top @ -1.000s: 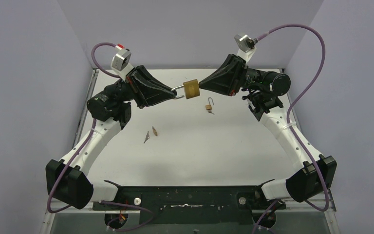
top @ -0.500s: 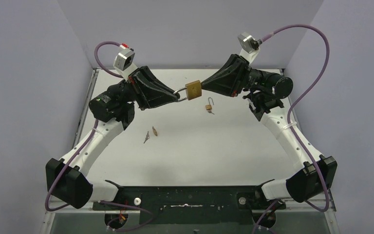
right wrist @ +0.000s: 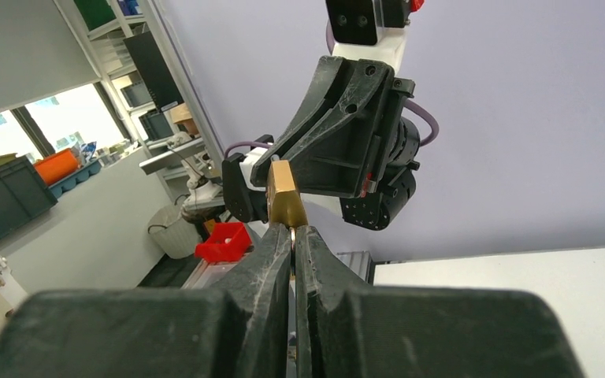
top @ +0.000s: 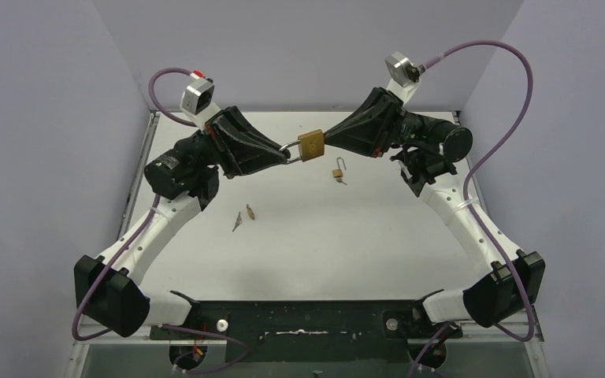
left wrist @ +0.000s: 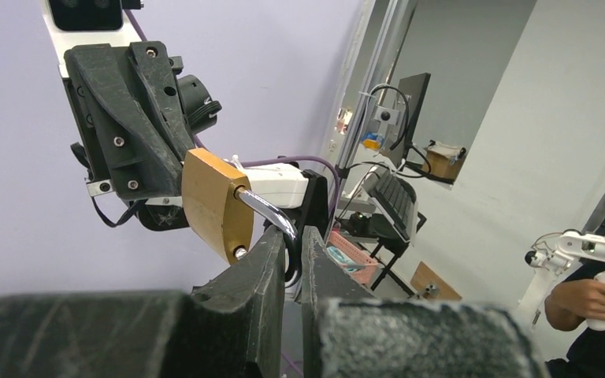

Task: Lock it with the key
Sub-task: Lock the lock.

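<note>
Step in hand, my judgement: locking, mid-air. I had left claw (top: pixel 287 153) clamped shut on curved steel shackle (left wrist: pixel 264 211); rectangular brass padlock (top: pixel 310 145) hung just past its tips. Right claw (top: pixel 327 140) pinched shut on thin metal key (right wrist: pixel 292 234), seemingly, at padlock's far end. Both claws raised, tips facing. Next: shackle pressed home, then right-wrist roll.

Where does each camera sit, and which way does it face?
Top external: above and behind, facing down at the table; left arm and right arm show.
Left wrist: on the left arm, facing along the left fingers to the padlock.
Right wrist: on the right arm, facing along the right fingers to it.
Shared: all show the padlock.
</note>
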